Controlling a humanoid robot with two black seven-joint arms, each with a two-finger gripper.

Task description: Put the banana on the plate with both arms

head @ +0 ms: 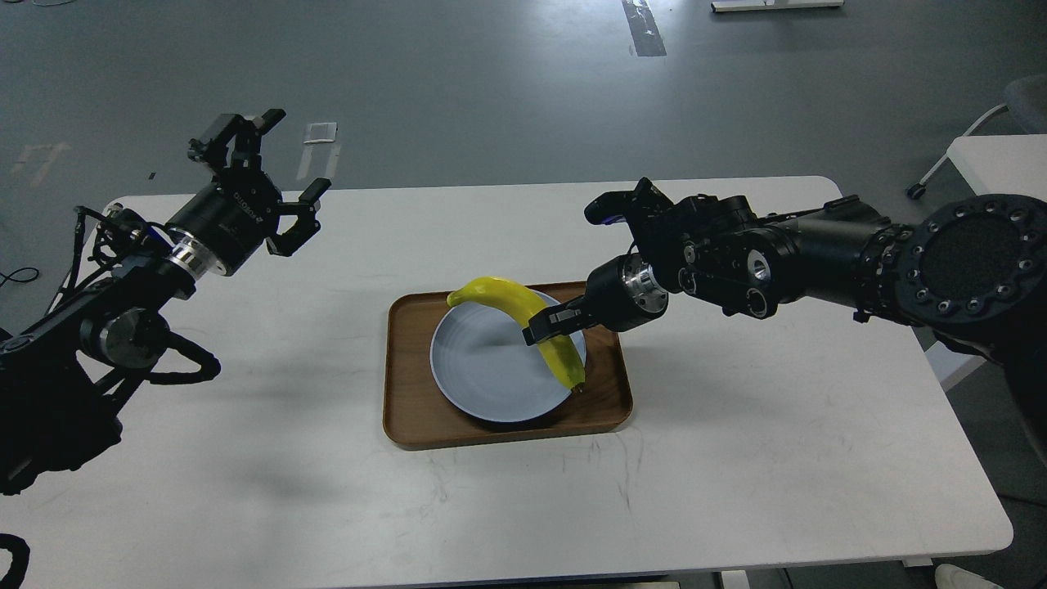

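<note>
The yellow banana (511, 300) is held in my right gripper (546, 324), which is shut on its middle. It hangs over the right half of the pale blue-grey plate (483, 372), its dark tip low near the plate's right rim. I cannot tell whether the tip touches. My left gripper (266, 176) is open and empty, raised above the table's far left, well apart from the plate.
The plate sits in a brown wooden tray (409, 409) at the middle of the white table (736, 458). A second white table (994, 155) stands at the far right.
</note>
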